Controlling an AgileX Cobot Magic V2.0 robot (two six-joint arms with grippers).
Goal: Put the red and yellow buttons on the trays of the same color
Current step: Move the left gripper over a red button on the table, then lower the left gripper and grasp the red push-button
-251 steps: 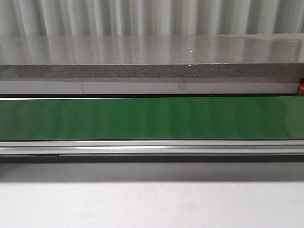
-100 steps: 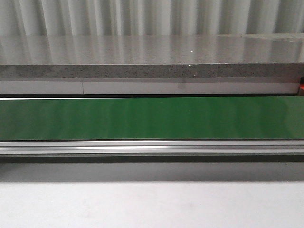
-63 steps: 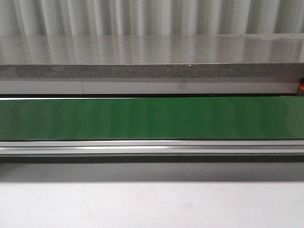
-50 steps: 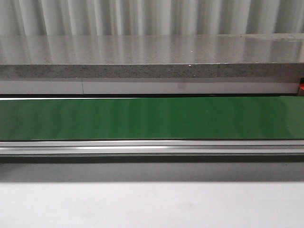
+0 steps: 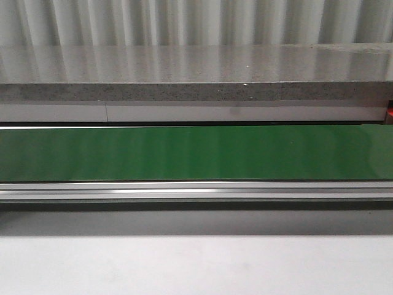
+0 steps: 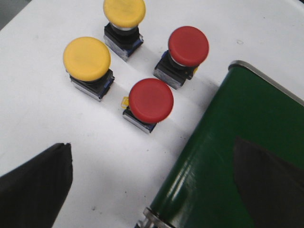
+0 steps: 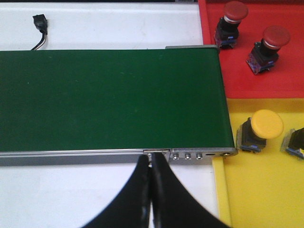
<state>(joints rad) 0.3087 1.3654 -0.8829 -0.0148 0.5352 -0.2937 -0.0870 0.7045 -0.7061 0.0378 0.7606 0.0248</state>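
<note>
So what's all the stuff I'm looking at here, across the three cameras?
Yellow buttons: two on the white table by the belt's end; one whole and one cut off at the picture's edge on the yellow tray.
Red buttons: two on the table beside the yellow pair; two on the red tray.
Belt: one, green, metal-framed, running across the table.
Red tray: one, at the belt's other end.
Yellow tray: one, next to the red tray.
Cable plug: one, black, on the table beyond the belt.
Left gripper: black, open, over the belt's end.
Right gripper: black, shut, empty, at the belt's frame.
</note>
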